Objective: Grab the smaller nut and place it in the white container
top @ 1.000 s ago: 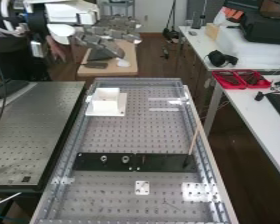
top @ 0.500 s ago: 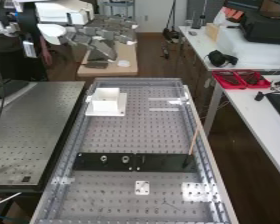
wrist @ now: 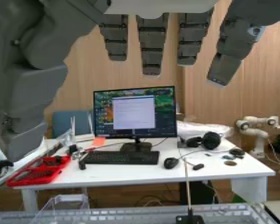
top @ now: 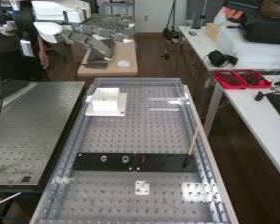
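High over the bench's far end, at the upper left of the high view, the hand [top: 101,34] is held with its fingers spread and nothing in them. In the wrist view the hand [wrist: 152,42] has straight, relaxed fingers. The white container [top: 106,106] stands on a white plate at the bench's far left, lower than the hand. On the flat black bar [top: 165,162] the larger nut [top: 104,159] and the smaller nut stand side by side.
A thin rod [top: 194,141] rises from the bar's right end. A small white plate [top: 142,188] lies nearer than the bar. Rails [top: 205,150] edge the bench. Red trays [top: 240,79] and a headset [top: 222,58] lie on the side table.
The arm and hand have drifted slightly to the left in the high view. The container and the parts on the bar have stayed put.
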Controlling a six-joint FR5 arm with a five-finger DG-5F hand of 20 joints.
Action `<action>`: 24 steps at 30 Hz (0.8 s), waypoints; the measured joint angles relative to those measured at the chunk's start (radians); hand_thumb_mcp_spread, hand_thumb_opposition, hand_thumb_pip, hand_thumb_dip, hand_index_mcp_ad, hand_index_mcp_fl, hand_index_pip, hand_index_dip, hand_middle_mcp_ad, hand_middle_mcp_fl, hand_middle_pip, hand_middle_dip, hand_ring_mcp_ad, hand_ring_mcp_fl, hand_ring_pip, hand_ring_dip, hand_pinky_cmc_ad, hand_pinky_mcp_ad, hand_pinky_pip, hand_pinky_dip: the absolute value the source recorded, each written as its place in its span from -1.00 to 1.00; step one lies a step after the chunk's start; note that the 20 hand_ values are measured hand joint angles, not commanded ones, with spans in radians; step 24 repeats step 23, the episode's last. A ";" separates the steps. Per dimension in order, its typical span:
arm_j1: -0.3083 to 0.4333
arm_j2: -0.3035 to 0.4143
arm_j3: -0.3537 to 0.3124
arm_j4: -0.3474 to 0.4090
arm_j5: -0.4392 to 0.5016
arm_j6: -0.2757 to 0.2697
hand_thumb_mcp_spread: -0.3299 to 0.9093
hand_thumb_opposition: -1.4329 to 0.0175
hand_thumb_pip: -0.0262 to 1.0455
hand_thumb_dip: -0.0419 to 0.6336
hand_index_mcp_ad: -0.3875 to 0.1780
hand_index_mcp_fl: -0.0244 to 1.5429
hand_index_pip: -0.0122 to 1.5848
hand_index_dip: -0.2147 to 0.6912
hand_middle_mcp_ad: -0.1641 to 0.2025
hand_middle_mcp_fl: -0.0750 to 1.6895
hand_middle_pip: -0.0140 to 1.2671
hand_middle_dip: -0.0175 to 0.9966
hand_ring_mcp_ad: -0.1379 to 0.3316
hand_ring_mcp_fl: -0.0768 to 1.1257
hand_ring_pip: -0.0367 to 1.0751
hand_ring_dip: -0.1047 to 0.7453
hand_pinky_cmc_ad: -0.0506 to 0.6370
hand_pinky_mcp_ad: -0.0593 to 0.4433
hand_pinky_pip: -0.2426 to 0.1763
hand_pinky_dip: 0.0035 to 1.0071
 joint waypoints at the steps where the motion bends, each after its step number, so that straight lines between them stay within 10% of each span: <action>1: 0.000 0.001 -0.001 0.001 0.000 0.000 -0.07 -0.07 -0.15 -0.49 0.10 -0.91 -0.82 -0.51 0.36 -0.77 -0.78 -0.46 0.34 -0.87 -0.72 -0.52 0.36 0.55 -0.34 0.06; 24: -0.012 -0.003 -0.004 0.011 -0.007 0.006 -0.07 -0.07 -0.16 -0.49 0.10 -0.91 -0.82 -0.50 0.36 -0.77 -0.78 -0.46 0.33 -0.87 -0.71 -0.52 0.35 0.57 -0.34 0.08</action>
